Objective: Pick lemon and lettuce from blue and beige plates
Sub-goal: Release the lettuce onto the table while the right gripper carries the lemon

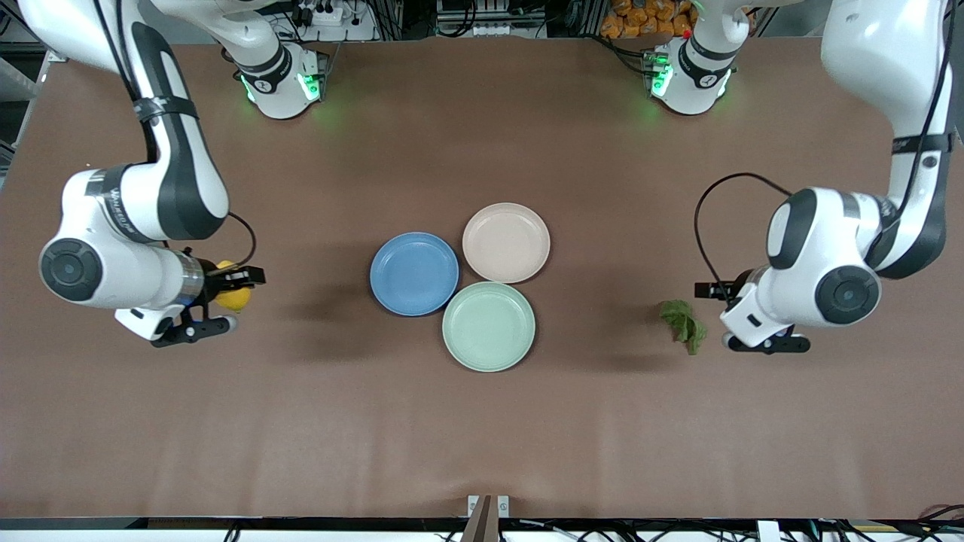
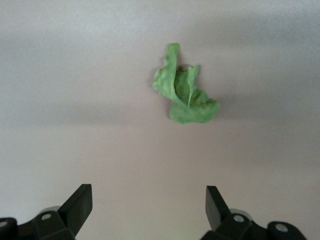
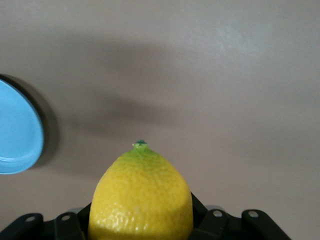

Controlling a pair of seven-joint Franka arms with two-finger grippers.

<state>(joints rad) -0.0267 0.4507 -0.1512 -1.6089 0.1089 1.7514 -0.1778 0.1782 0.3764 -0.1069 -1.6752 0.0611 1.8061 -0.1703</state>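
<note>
My right gripper is shut on the yellow lemon and holds it over bare table toward the right arm's end, apart from the plates. In the right wrist view the lemon fills the jaws. The lettuce, a small green wrinkled leaf, lies on the table toward the left arm's end. My left gripper is open and empty high above the table, off to the side of it. In the left wrist view the lettuce lies ahead of the open fingers. The blue plate and beige plate sit empty at the table's middle.
A pale mint-green plate, also empty, touches the blue and beige plates and is nearer to the front camera. The blue plate's rim shows in the right wrist view. The brown tabletop stretches wide around them.
</note>
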